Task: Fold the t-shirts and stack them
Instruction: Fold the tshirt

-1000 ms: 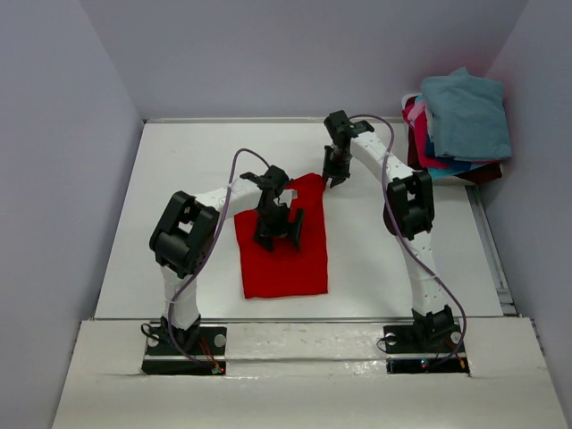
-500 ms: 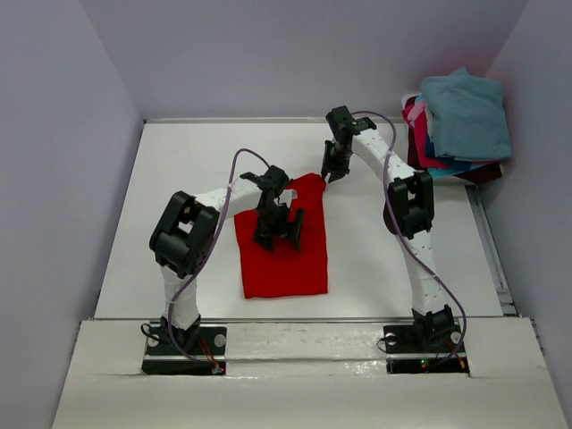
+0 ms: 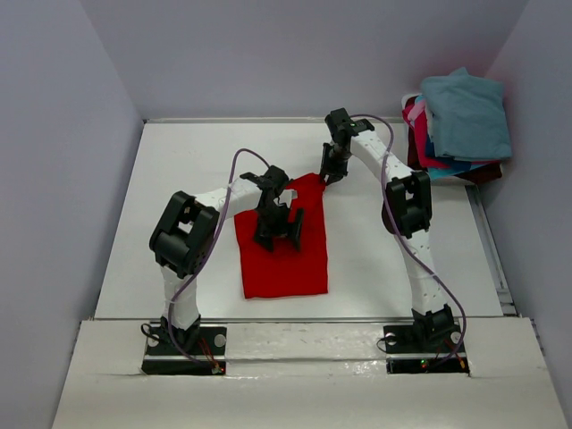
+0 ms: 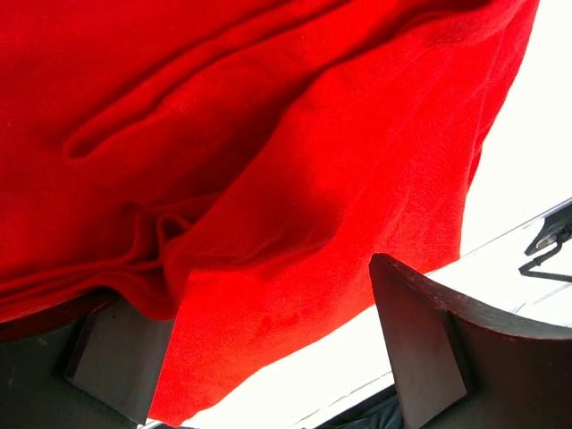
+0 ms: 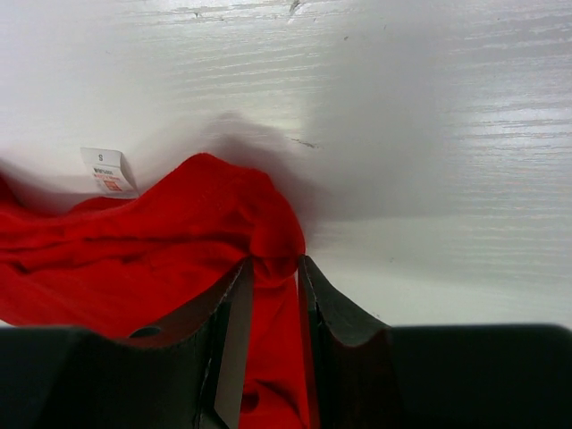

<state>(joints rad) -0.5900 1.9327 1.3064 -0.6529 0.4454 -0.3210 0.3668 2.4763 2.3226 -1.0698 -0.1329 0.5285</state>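
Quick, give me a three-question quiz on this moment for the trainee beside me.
1. True or false: the right claw is shut on an edge of the red t-shirt.
2. Which colour tops the pile of t-shirts at the table's far right? A pink, B teal-blue, C maroon.
3. Fill in: the left claw, over the red t-shirt, has its jaws ____.

Key: 1 false; 2 B; 3 open.
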